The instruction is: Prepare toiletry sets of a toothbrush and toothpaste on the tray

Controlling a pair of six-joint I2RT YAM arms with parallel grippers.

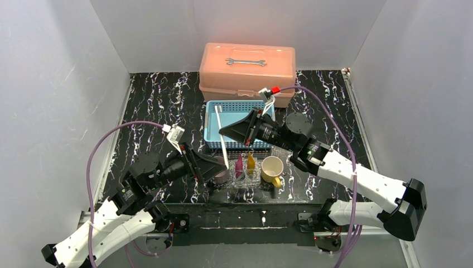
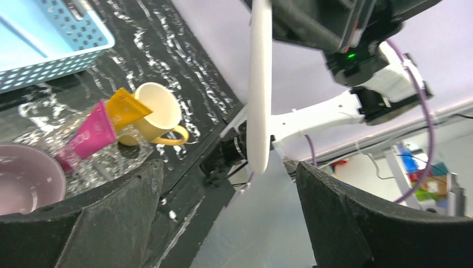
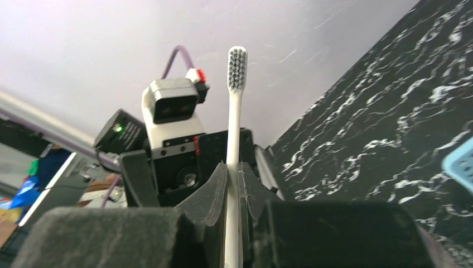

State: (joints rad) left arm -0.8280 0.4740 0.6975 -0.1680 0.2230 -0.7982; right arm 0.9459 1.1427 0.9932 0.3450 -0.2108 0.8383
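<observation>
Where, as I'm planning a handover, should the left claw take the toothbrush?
Take the toothbrush by its bare handle end, clear of where the right claw pinches it. Come from the near side: that end hangs free between the fingers of the open left claw, with the bristles at the far end.

- table (image 1: 162, 100): black, with white and purple marble veining
- toolbox (image 1: 247, 70), top centre: salmon-pink; wrench (image 1: 245, 61) on its lid is grey
- basket (image 1: 212, 143): light-blue mesh
- toothbrush (image 3: 234, 128): white handle, grey-and-white bristles
- magenta tube (image 2: 89, 137): magenta-pink, darker cap
- yellow-orange tube (image 2: 125, 106): plain yellow-orange
- yellow mug (image 2: 162, 114): yellow outside, cream inside
- purple mug (image 2: 25, 184), lower left of left wrist view: pale lilac
- tray (image 1: 254, 181): clear, glittery
- arms (image 1: 357, 176): white links, black joints
- cables (image 1: 106, 139): purple
</observation>
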